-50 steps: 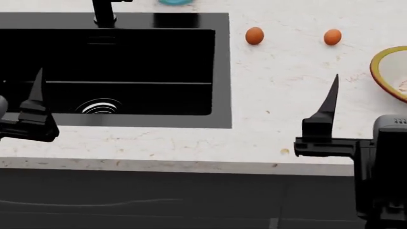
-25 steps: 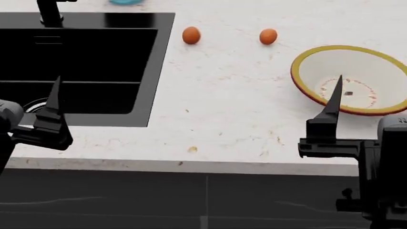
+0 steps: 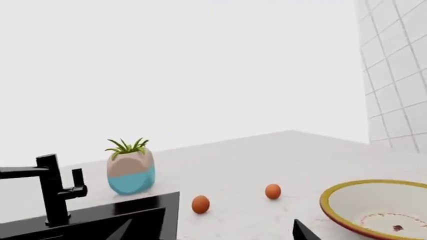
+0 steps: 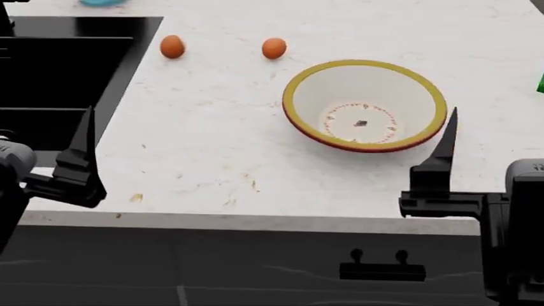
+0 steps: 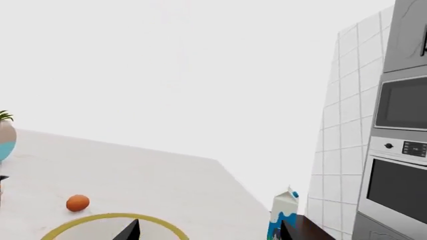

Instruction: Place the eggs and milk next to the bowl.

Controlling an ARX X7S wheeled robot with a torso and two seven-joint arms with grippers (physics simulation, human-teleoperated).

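Two orange-brown eggs [image 4: 172,46] [image 4: 274,48] lie apart on the white counter, behind and left of the bowl. The bowl [image 4: 293,83], white with a mustard rim, sits empty toward the right of the counter. The milk [image 5: 285,214], a white and blue carton, stands upright far off in the right wrist view and is out of the head view. My left gripper [image 4: 88,121] hovers open near the counter's front edge by the sink. My right gripper [image 4: 450,124] hovers open just front-right of the bowl. Neither holds anything.
A black sink [image 4: 51,76] with a black faucet [image 3: 50,190] takes up the counter's left end. A teal and brown planter [image 3: 131,170] stands behind it. A tiled wall and built-in ovens [image 5: 400,175] rise beyond the milk. A green object [image 4: 541,83] shows at the right edge.
The head view has shifted right along the counter: the sink slid off to the left and the bowl came fully into view. Both grippers stay open and empty.
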